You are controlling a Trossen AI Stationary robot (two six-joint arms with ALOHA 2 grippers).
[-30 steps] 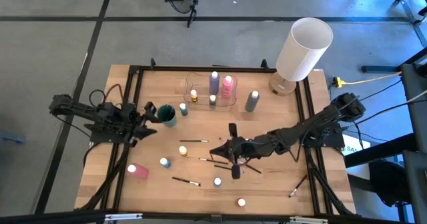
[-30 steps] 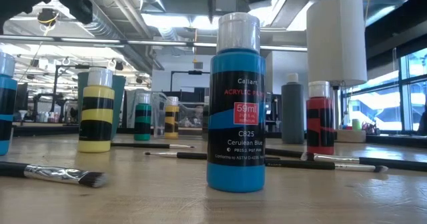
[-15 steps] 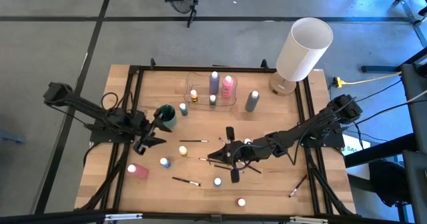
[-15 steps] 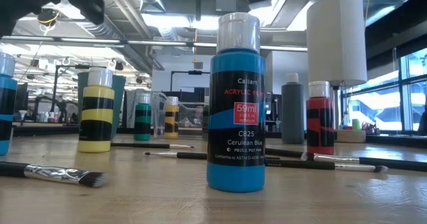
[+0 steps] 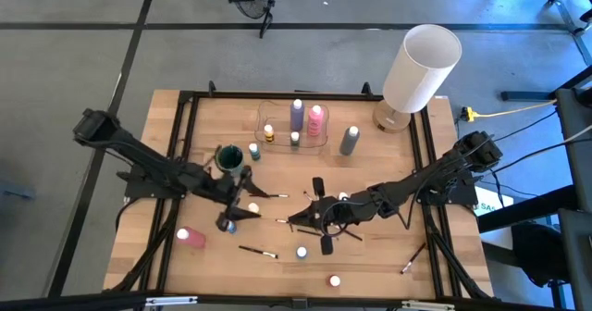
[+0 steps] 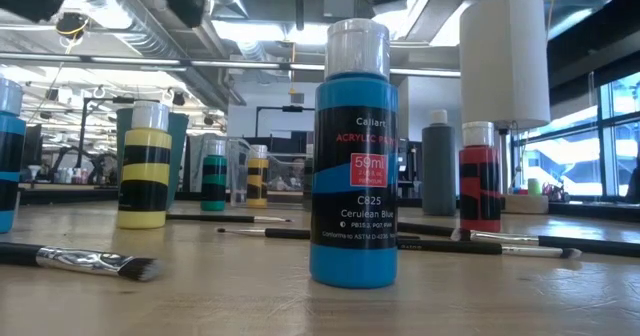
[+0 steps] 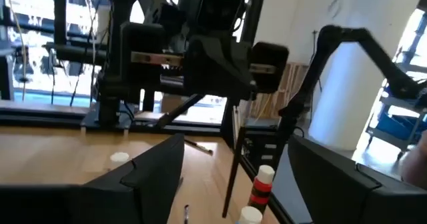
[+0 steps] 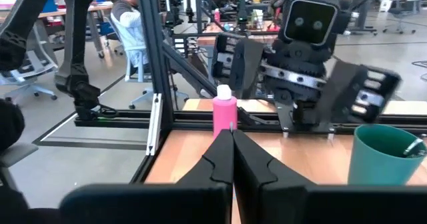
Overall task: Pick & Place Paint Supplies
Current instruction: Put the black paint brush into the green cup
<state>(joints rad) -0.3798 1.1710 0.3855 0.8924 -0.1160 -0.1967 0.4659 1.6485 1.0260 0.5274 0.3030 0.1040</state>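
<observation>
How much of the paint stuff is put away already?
Four bottles already stand in the clear tray. Nothing is held: left end effector open by a yellow bottle, right end effector shut by brushes. Pink bottle, grey bottle and others wait outside.

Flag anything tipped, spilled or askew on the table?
No spills or damage visible. One tall pink paint bottle stands upright near the table's front-left; the other bottles stand upright. Thin dark-handled paintbrushes lie scattered at mixed angles.
</observation>
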